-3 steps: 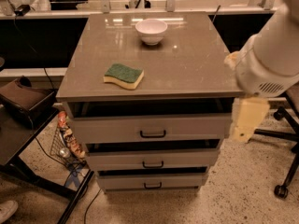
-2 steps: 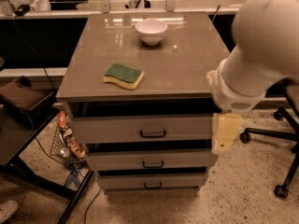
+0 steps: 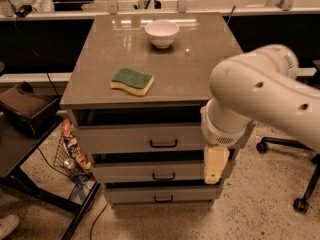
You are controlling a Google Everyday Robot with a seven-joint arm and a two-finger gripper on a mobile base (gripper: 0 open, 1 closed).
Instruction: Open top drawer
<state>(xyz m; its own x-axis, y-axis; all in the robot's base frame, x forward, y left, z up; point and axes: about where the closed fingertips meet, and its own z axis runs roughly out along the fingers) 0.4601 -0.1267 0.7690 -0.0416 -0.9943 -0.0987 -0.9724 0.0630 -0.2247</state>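
The top drawer (image 3: 135, 138) is the tallest of three grey drawer fronts in the cabinet, with a small black bar handle (image 3: 163, 144) at its centre. Its front stands in line with the two lower fronts, with a dark gap under the tabletop above it. My gripper (image 3: 216, 165) is the cream-coloured piece hanging from the big white arm (image 3: 260, 96). It sits in front of the cabinet's right edge, to the right of the handle and a little lower. The arm hides the right end of the drawer.
A green and yellow sponge (image 3: 132, 81) and a white bowl (image 3: 161, 33) lie on the grey cabinet top (image 3: 195, 69). The middle drawer (image 3: 150, 172) and bottom drawer (image 3: 150, 196) are below. A dark side table (image 3: 25, 134) stands left, with clutter on the floor. An office chair base (image 3: 295, 174) is at the right.
The arm has swung left and lower, and the gripper has moved from right of the cabinet to in front of its right edge. The drawers have not moved.
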